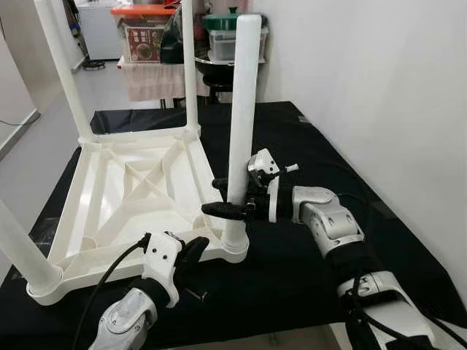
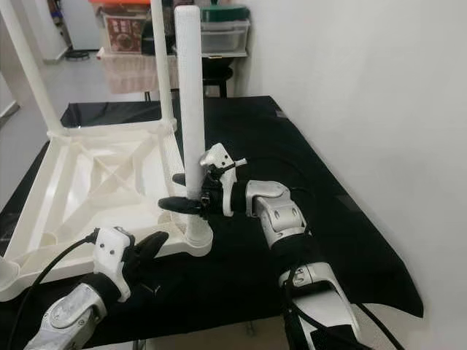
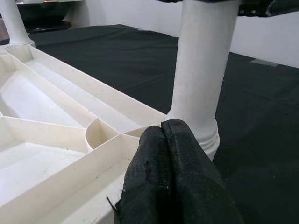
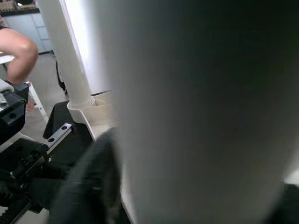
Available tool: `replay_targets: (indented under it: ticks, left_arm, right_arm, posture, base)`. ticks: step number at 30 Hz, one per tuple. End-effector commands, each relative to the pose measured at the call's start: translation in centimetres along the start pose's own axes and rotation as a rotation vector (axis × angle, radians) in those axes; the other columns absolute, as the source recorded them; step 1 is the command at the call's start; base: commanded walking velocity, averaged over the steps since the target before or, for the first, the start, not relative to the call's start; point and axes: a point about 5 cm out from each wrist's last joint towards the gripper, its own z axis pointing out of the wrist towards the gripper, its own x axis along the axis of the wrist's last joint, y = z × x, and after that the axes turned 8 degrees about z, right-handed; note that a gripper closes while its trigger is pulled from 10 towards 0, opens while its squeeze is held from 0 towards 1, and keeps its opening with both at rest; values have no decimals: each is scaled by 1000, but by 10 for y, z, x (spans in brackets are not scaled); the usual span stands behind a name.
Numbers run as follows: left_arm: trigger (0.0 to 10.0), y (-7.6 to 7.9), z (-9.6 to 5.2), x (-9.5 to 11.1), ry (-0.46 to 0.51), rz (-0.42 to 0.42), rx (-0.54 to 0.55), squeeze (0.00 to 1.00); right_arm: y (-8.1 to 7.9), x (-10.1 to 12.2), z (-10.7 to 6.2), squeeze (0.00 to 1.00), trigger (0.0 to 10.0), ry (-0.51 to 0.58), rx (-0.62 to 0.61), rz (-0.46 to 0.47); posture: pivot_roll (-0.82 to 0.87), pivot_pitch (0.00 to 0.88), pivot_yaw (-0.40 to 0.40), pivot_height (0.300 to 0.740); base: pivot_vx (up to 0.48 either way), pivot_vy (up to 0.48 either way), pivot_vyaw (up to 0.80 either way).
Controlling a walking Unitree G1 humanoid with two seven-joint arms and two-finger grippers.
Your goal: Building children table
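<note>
The white table top (image 1: pixel 139 197) lay upside down on the black-covered counter (image 1: pixel 292 277), ribbed underside facing up, and its legs stood straight up toward the ceiling. The near-right leg (image 1: pixel 242 109) rose upright, long axis vertical, out of the socket (image 1: pixel 235 248) at the top's near-right corner, close to the counter's near edge. A far leg (image 1: pixel 190 65) stood upright at the far-right corner, another far leg (image 1: pixel 66 73) leaned slightly at the far-left corner, and a near-left leg (image 1: pixel 22 251) showed at the near-left corner.

The right gripper (image 1: pixel 225 197) came in from the right, level with the counter, and its black jaws clamped around the near-right leg low down, just above the socket. The right wrist camera looked at that leg pressed against it, blurred and pale.

The left gripper (image 1: pixel 193 251) sat at the near edge of the table top, just beside the socket, jaws pressed together with nothing between them, tips touching or nearly touching the top's rim. A small dark piece stuck out from the left gripper.
</note>
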Motion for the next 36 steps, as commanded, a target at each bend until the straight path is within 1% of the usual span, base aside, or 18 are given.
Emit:
replay_targets:
  ticks: [1, 9, 12, 14, 15, 16, 17, 18, 19, 21, 23, 25, 28, 29, 32, 33, 35, 36]
  left_arm:
    - [10000, 2, -1, -4, -15, -1, -7, 0]
    - [10000, 4, -1, -3, -13, -1, -6, 0]
    - [10000, 3, -2, -2, -11, -3, -5, 0]
    - [10000, 3, -2, -2, -11, -3, -4, 0]
    - [10000, 2, -3, -2, -10, -3, -4, 0]
    - [10000, 2, -3, -2, -10, -3, -4, 0]
    - [10000, 2, -3, -2, -10, -3, -4, 0]
    - [10000, 2, -3, -2, -10, -3, -4, 0]
    - [10000, 1, -3, -2, -10, -3, -4, 0]
    - [10000, -1, -2, -2, -11, 0, -4, 0]
    - [10000, -1, -2, -2, -11, 0, -4, 0]
    - [10000, -2, -1, -2, -11, -4, -10, 0]
    - [10000, -2, 0, -2, -11, -4, -11, 0]
    - [10000, -2, 0, -1, -10, 2, -3, 0]
    - [10000, -2, 0, -1, -9, 4, 2, 0]
    - [10000, -2, 0, -1, -9, 4, 5, 0]
    - [10000, -2, 0, -1, -9, 4, 5, 0]
    - [10000, -2, 0, -1, -8, 4, 5, 0]
  right_arm:
    - [-1, 1, 3, 0, 0, 4, 48, 0]
    - [5, -7, -1, 0, 0, 5, 3, -4]
    - [6, -17, -7, 0, 0, 39, -148, 10]
    - [5, -20, -7, 0, 0, 45, -191, 17]
    - [4, -28, -3, 0, 0, 50, -272, 43]
    - [4, -28, -3, 0, 0, 50, -272, 43]
    - [4, -38, 3, 0, 0, 121, -530, 120]
    - [4, -38, 3, 0, 0, 121, -530, 120]
    - [4, -46, 5, 0, 0, 162, -721, 186]
    - [-23, -61, 15, 0, 0, 110, -846, 137]
    - [-23, -61, 15, 0, 0, 110, -846, 137]
    - [-20, -63, 17, 0, 0, 106, -816, 213]
    - [-19, -64, 19, 0, 0, 96, -812, 228]
    - [-20, -65, 21, 0, 10000, 64, -807, 215]
    - [-20, -64, 23, 0, 10000, 67, -795, 215]
    - [-22, -60, 26, 1000, 10000, 77, -761, 204]
    - [-22, -60, 26, 1000, 10000, 77, -761, 204]
    - [-24, -54, 29, 1000, 10000, 93, -702, 207]
  posture:
    - [42, 0, -55, 740]
    - [38, 0, -51, 740]
    - [25, 0, -46, 740]
    - [23, 0, -47, 740]
    - [19, 0, -49, 740]
    - [19, 0, -49, 740]
    - [17, 0, -48, 740]
    - [17, 0, -48, 740]
    - [16, 0, -45, 740]
    - [15, 0, -40, 740]
    - [15, 0, -40, 740]
    - [1, 0, -30, 740]
    - [15, 0, -41, 740]
    - [14, 0, -39, 740]
    - [17, 0, -42, 740]
    - [19, 0, -44, 740]
    - [19, 0, -44, 740]
    - [19, 0, -43, 740]
  base:
    - [0, 0, 0]
    - [0, 0, 0]
    - [0, 0, 0]
    - [0, 0, 0]
    - [0, 0, 0]
    - [0, 0, 0]
    - [0, 0, 0]
    - [0, 0, 0]
    - [0, 0, 0]
    - [0, 0, 0]
    - [0, 0, 0]
    - [0, 0, 0]
    - [0, 0, 0]
    - [0, 0, 0]
    - [0, 0, 0]
    - [0, 0, 0]
    - [0, 0, 0]
    - [0, 0, 0]
